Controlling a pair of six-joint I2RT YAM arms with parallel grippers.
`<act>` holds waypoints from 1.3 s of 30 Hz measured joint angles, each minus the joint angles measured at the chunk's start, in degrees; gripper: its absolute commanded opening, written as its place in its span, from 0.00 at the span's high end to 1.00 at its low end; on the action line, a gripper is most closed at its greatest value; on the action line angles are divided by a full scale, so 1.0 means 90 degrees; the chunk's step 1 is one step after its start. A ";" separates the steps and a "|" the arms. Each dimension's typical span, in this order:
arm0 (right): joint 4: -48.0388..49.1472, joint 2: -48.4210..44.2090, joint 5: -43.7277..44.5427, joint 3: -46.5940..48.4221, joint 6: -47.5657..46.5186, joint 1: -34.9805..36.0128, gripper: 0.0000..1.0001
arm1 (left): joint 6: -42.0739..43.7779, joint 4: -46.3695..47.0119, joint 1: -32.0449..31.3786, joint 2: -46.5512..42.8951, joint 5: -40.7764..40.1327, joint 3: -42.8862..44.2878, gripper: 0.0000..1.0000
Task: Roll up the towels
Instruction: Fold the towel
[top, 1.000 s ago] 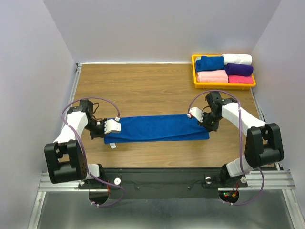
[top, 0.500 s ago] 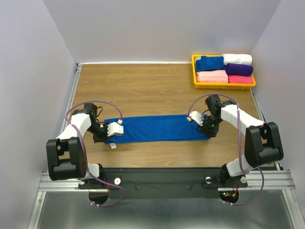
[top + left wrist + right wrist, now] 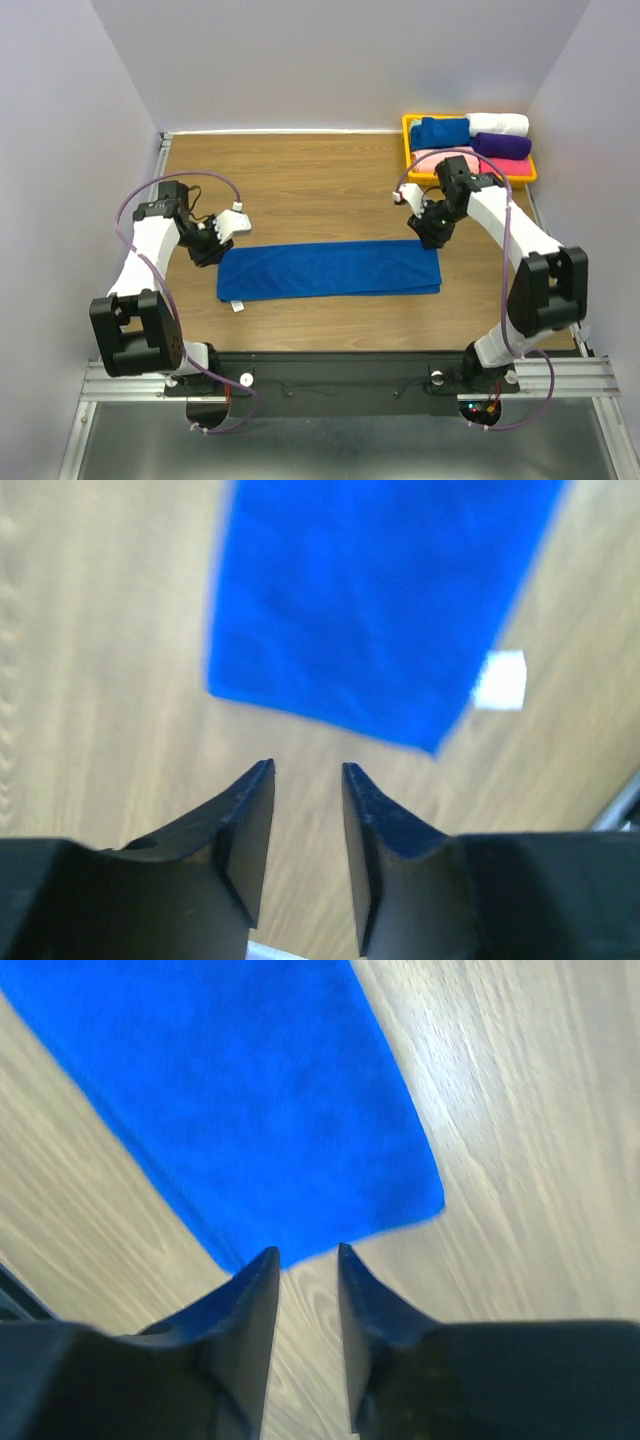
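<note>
Wooden table is your workspace. Flat blue towel lies spread lengthwise, 9 to 3 o'clock, on table's 6 o'clock half. Yellow tray in 1 o'clock corner holds folded blue towel, white towel, purple towel and pink ones. Your left gripper hovers off flat towel's 10 o'clock corner, jaws apart, empty. Your right gripper hovers off its 1 o'clock corner, jaws apart, empty. White tag sticks out at 7 o'clock corner.

Blurred blue towel, its far end beyond the top edge.
</note>
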 measured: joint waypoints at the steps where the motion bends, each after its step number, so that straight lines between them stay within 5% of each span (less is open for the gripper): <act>1: 0.0029 0.0233 -0.0073 0.0148 0.0158 0.0000 0.69 | -0.0335 0.0165 -0.0049 0.0083 0.0119 0.0102 0.61; 12: 0.0568 0.1491 0.0216 -0.0209 0.1081 0.0000 0.72 | -0.3296 0.1753 -0.0704 0.0775 0.0335 -0.0962 0.64; 20: 0.0962 0.1520 0.0471 -0.0712 0.1311 0.0078 0.71 | -0.5027 0.2506 -0.0930 0.1906 -0.0461 -0.0454 0.69; 25: 0.1110 0.1360 0.0848 -0.0940 0.1530 0.0580 0.68 | -0.5600 0.2795 -0.0976 0.2985 -0.0719 0.0879 0.69; 30: 0.0806 0.1501 0.0627 -0.0794 0.2135 0.1484 0.63 | -0.5787 0.2805 -0.1120 0.5025 -0.0908 0.3818 0.65; 35: 0.0670 0.2050 -0.0784 -0.0248 0.3145 0.2518 0.58 | -0.5967 0.2514 -0.1285 0.6907 -0.0945 0.6924 0.57; 39: 0.0823 0.2317 -0.1795 -0.0029 0.3653 0.2999 0.57 | -0.6181 0.2399 -0.1365 0.7123 -0.0816 0.7497 0.55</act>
